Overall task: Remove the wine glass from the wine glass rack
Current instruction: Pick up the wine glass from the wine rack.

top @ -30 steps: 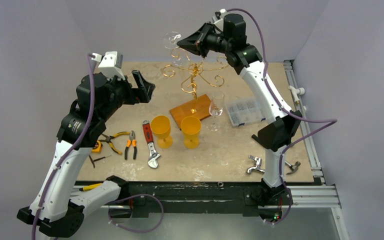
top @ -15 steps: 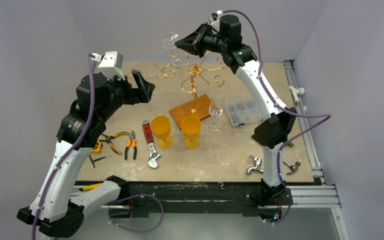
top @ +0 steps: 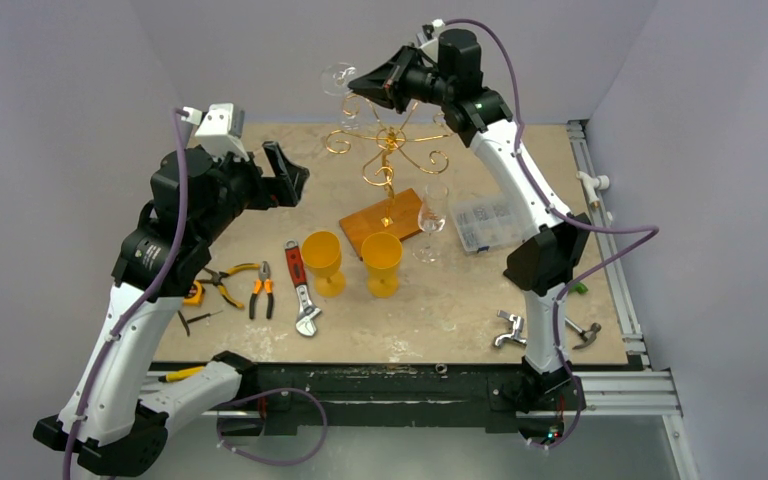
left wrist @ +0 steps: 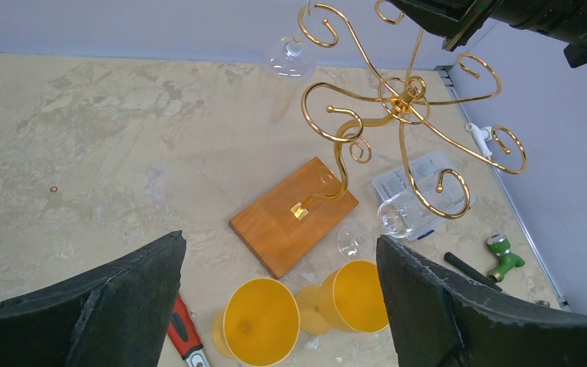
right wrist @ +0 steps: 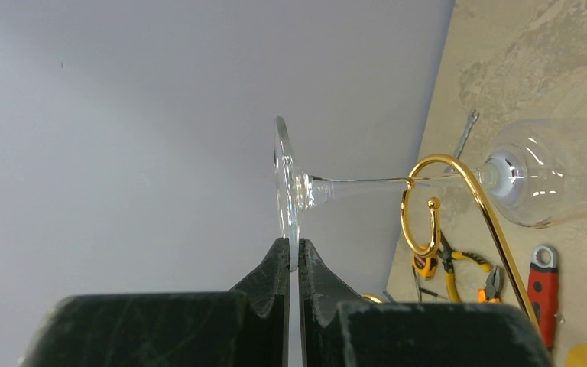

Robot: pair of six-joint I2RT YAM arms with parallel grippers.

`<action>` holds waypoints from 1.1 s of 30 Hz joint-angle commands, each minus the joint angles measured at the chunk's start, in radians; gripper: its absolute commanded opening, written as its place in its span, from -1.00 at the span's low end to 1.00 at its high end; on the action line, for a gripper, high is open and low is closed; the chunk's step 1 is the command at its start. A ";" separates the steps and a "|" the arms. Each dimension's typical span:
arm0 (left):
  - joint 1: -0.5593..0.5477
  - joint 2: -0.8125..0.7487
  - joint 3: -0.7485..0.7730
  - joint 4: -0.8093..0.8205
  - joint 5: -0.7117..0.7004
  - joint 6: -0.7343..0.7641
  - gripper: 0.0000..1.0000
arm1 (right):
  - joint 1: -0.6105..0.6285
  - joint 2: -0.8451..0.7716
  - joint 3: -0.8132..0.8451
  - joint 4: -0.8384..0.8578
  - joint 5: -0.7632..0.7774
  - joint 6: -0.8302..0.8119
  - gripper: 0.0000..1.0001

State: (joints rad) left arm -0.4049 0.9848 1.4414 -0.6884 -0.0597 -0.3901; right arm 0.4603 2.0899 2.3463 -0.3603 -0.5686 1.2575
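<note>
Stemware hung bowl-down high over the middle of the table's far edge. The wine glass had its thin stem threaded through a curl of the wine glass rack, so its flat foot sat above the wire. The right gripper had its black fingers pinched almost shut on the rim of that foot, probably so it could draw the stem sideways out of the curl's open mouth. The rack was smooth golden wire in spirals on a slim stem, set in a rectangular orange-brown wooden base. The left gripper hovered nearer the left edge, spread wide and holding nothing. Two glossy yellow goblets stood just on the near side of the base.
</note>
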 commanded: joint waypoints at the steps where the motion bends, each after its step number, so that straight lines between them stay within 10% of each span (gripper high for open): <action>1: 0.009 -0.015 -0.001 0.039 -0.007 0.020 0.84 | 0.005 -0.019 0.062 0.095 -0.017 0.000 -1.00; 33: 0.009 0.001 0.013 0.034 0.016 0.008 0.84 | -0.071 -0.097 -0.013 0.083 -0.019 -0.038 -1.00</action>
State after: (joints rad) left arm -0.4049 0.9852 1.4414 -0.6888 -0.0555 -0.3824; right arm 0.4026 2.0850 2.3325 -0.3588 -0.5770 1.2419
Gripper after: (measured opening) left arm 0.920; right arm 0.010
